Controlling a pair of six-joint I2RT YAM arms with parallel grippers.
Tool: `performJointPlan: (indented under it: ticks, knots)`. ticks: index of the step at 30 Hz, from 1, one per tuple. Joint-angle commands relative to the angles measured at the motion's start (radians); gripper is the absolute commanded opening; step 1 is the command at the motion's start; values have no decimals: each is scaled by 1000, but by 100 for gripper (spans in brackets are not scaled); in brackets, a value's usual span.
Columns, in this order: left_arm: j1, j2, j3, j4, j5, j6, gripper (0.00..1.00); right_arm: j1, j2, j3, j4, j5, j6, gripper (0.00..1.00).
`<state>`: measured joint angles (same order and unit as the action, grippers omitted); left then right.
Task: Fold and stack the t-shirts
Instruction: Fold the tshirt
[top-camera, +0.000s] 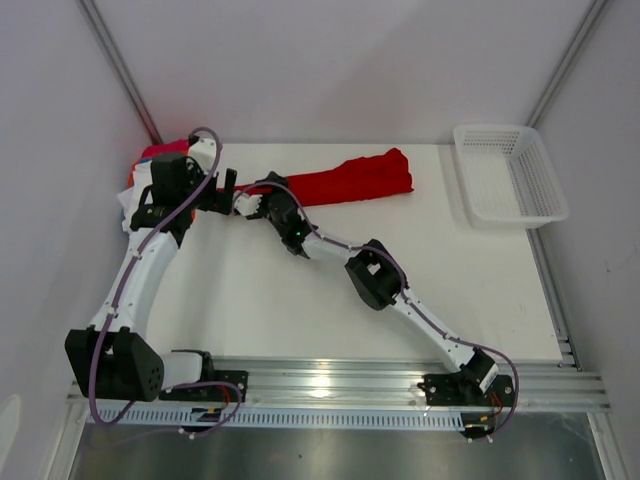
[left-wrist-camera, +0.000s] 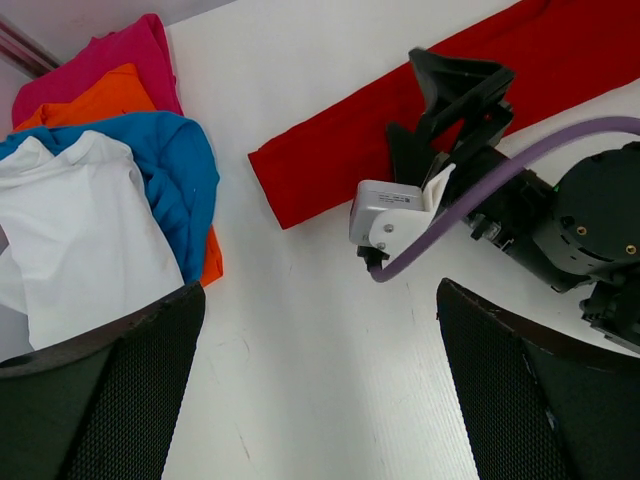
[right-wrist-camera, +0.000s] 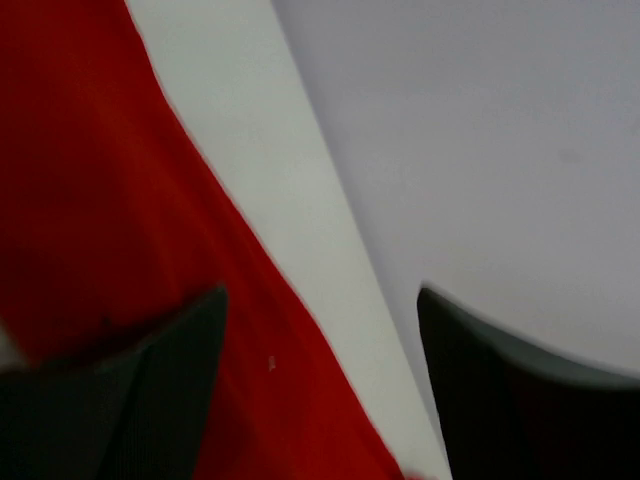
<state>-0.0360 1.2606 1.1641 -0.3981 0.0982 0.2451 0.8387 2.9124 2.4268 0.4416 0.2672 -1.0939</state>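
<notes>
A large red t-shirt (top-camera: 350, 180) lies as a long folded strip across the far part of the table. My right gripper (top-camera: 262, 192) hovers open over its left end. In the right wrist view the red t-shirt (right-wrist-camera: 120, 200) fills the left half, and its edge runs between the spread fingers of the right gripper (right-wrist-camera: 320, 310). My left gripper (left-wrist-camera: 320, 330) stands open over bare table just left of that end. Beside it lies a pile: a white t-shirt (left-wrist-camera: 90, 230), a blue one (left-wrist-camera: 185, 160), an orange one (left-wrist-camera: 100, 95) and a pink one (left-wrist-camera: 110, 55).
A white mesh basket (top-camera: 505, 130) stands at the far right corner. Light walls close in the table (top-camera: 260, 300) at the back and sides. The pile (top-camera: 158, 152) sits at the far left edge, mostly under the left arm.
</notes>
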Motion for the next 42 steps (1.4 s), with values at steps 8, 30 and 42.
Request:
performJointPlan:
  ticks: [8,30,42]
  knots:
    - [15,-10,-4,16,11,10,99,2,-235,-195,-519,-245,187,78]
    - [15,-24,12,-36,21,43,99,-248,-643,-627,-1637,-674,200,81]
    - [16,36,85,-50,55,30,99,-540,-866,-914,-1460,-468,212,85]
